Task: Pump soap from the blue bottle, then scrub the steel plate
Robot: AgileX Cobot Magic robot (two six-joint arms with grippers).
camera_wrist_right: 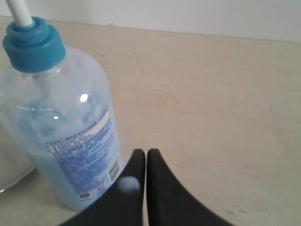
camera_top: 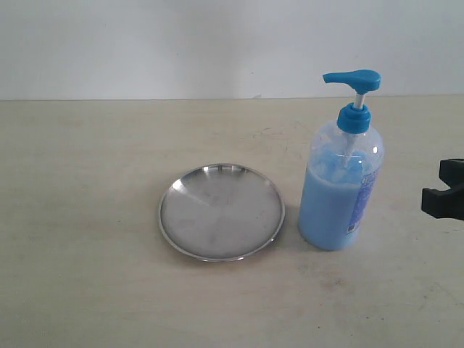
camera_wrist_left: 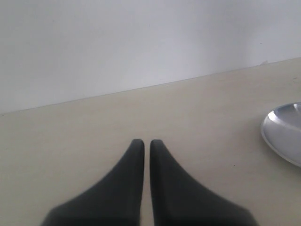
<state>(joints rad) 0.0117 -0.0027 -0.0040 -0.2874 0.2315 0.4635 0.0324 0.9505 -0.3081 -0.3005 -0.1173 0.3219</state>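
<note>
Beige, scuffed tabletop (camera_top: 87, 217) fills the scene and runs back to a plain white wall (camera_top: 145, 43). The plate (camera_top: 221, 212) lies flat near the middle of it, shiny face up, its raised rim catching the light. Just to its right stands the bottle (camera_top: 341, 181), close to the plate but not touching it. The bottle's long axis is upright. Soap (camera_top: 326, 210) fills about the lower two thirds of it, with smears higher up the clear wall. The label (camera_top: 365, 199) is on the bottle's right side. The pump head (camera_top: 353, 79) is raised on its white stem, and its spout points left, towards the plate's side.

The right gripper (camera_wrist_right: 146, 153) shows as a black shape at the right edge of the exterior view, well right of the bottle and level with its lower body. In its wrist view its jaws are pressed together, with only a thin slit between them, and they hold nothing. They point past the bottle's labelled side, apart from it. One finger carries a pale blurred spot.

The left gripper (camera_wrist_left: 146, 142) shows only in its own wrist view. Its jaws are likewise pressed together and hold nothing. They point over bare tabletop towards the wall, with a piece of the plate's rim (camera_wrist_left: 284, 132) at the edge of that view.
</note>
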